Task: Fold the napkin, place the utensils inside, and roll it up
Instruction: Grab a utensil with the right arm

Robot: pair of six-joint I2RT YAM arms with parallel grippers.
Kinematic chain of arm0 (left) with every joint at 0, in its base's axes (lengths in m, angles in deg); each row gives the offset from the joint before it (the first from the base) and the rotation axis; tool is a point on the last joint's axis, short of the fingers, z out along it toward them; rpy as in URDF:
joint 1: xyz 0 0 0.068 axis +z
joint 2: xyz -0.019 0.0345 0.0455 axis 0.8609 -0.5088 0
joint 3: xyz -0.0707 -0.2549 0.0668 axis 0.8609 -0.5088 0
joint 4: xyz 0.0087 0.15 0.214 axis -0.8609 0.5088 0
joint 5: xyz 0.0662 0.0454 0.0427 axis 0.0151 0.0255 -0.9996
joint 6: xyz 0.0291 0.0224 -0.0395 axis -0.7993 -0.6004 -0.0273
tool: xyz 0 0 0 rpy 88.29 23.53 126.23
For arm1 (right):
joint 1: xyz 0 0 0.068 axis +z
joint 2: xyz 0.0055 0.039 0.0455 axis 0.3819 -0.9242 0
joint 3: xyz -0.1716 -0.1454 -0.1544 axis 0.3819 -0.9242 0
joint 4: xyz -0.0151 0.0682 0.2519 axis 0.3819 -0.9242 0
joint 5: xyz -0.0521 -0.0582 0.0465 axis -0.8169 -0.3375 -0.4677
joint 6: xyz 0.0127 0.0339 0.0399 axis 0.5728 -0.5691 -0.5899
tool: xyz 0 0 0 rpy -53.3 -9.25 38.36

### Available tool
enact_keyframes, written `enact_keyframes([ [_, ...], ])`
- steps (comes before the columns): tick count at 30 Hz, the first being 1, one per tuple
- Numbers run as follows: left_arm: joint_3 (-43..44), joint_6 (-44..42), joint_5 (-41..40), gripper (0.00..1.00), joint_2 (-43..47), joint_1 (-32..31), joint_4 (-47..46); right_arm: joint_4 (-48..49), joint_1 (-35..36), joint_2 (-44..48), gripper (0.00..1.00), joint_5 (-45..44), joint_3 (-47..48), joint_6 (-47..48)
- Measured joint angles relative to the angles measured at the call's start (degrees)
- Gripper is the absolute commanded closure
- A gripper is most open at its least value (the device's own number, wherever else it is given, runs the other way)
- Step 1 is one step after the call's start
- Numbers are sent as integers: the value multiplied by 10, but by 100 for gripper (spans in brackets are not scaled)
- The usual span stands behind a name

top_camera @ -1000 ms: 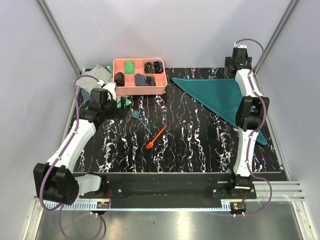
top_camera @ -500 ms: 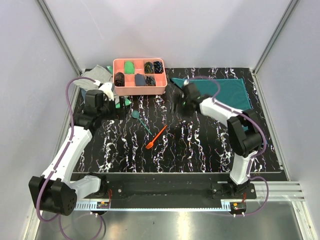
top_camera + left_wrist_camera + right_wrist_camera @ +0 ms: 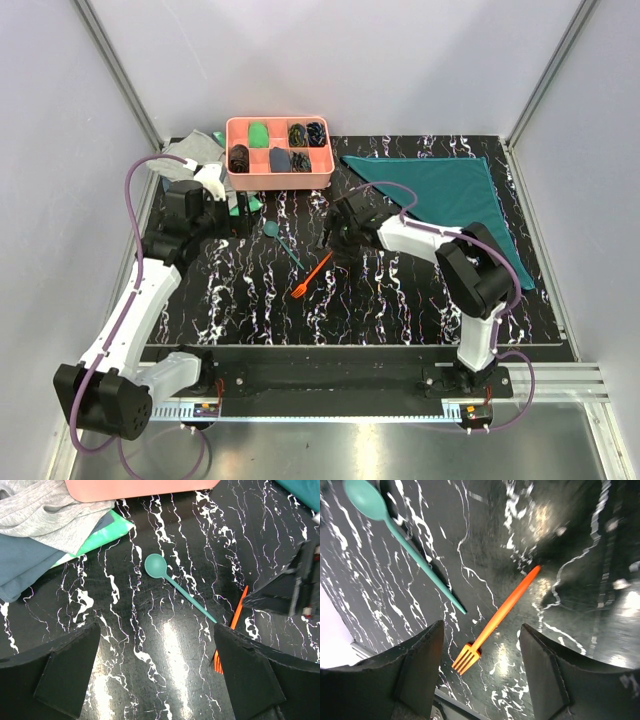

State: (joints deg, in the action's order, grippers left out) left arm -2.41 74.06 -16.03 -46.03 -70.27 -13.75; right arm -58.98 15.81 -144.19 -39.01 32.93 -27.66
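Observation:
The teal napkin (image 3: 440, 192) lies folded into a triangle at the back right of the table. On the table's middle the orange fork (image 3: 313, 273) (image 3: 495, 622) lies next to the teal spoon (image 3: 282, 242) (image 3: 177, 585). My right gripper (image 3: 334, 243) (image 3: 480, 675) hangs open just above the fork. The fork's tines lie between its fingers, and neither finger touches it. My left gripper (image 3: 236, 214) (image 3: 157, 680) is wide open and empty, left of the spoon. The fork (image 3: 232, 630) peeks out past its right finger.
A pink compartment tray (image 3: 282, 178) holding rolled cloths stands at the back left. Beside it lie a light grey cloth (image 3: 195, 150) (image 3: 50, 515), a bright green cloth (image 3: 100, 535) and a blue-grey cloth (image 3: 20, 560). The enclosure walls stand close on both sides.
My right arm has swung from the back right, across the napkin, to the table's middle above the fork, and its jaws have narrowed a little. The left arm shifted slightly.

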Motion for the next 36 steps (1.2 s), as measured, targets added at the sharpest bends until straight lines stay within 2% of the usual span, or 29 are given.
enact_keyframes([
  [12, 0, 0, 4, 1, 0, -1, -2, 12, 31, -44, 33, -4, 11, -27],
  [22, 0, 0, 4, 1, 0, -2, -2, 28, 31, -121, 41, -37, 111, -13],
  [28, 0, 3, 5, 1, 4, -2, -2, -20, 49, -134, 48, -96, 151, 27],
  [36, 0, 4, 8, 1, 7, -2, -2, -125, 113, -157, 52, -184, 216, 84],
])
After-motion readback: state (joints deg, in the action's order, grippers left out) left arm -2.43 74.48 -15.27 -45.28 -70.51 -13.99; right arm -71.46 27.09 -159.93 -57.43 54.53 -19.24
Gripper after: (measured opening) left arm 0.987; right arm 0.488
